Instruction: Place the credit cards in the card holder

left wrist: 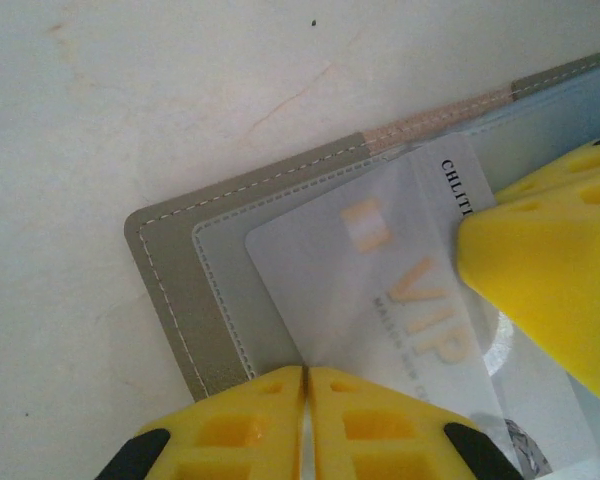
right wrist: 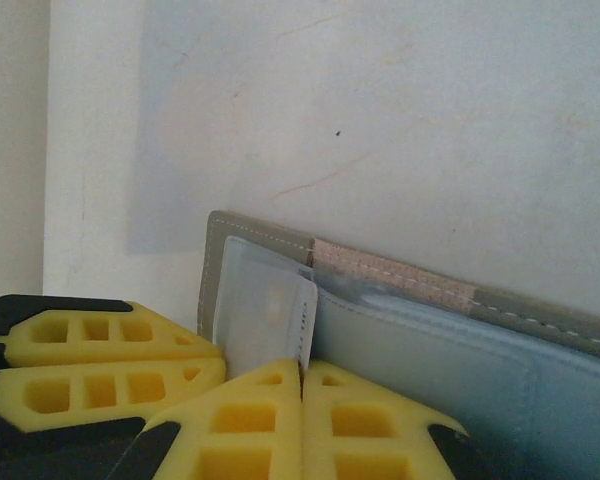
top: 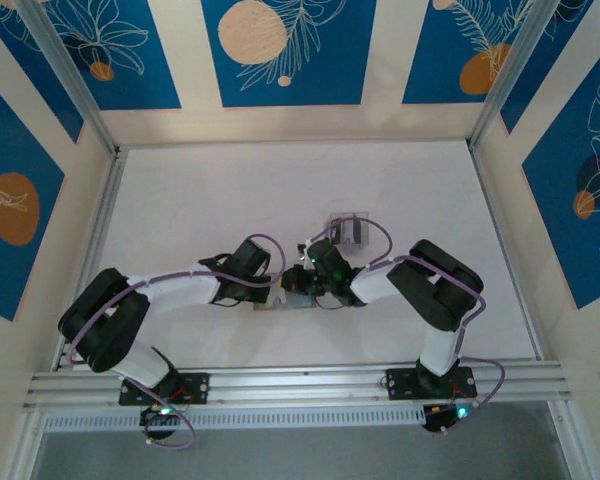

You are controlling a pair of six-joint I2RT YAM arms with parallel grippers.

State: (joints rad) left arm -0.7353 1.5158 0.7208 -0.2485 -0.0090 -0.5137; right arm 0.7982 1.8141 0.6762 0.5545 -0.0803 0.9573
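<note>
Both narrow, perhaps on card (left wrist: 360,290): left tool (left wrist: 305,378), right tool (right wrist: 302,372); white table (top: 280,190), blue walls (top: 310,60).

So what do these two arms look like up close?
Both the left arm and right arm have white tubes joined by chunky black joints, with purple cables looped alongside and small green lights. Their fingers are bright yellow wedges with moulded pockets, on black holders.

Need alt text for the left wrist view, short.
A pale VIP card lies on the bluish-grey inside of the open grey card holder, on a white table. The left gripper, shut, meets the card's lower edge; another yellow finger overlaps it at the right.
</note>
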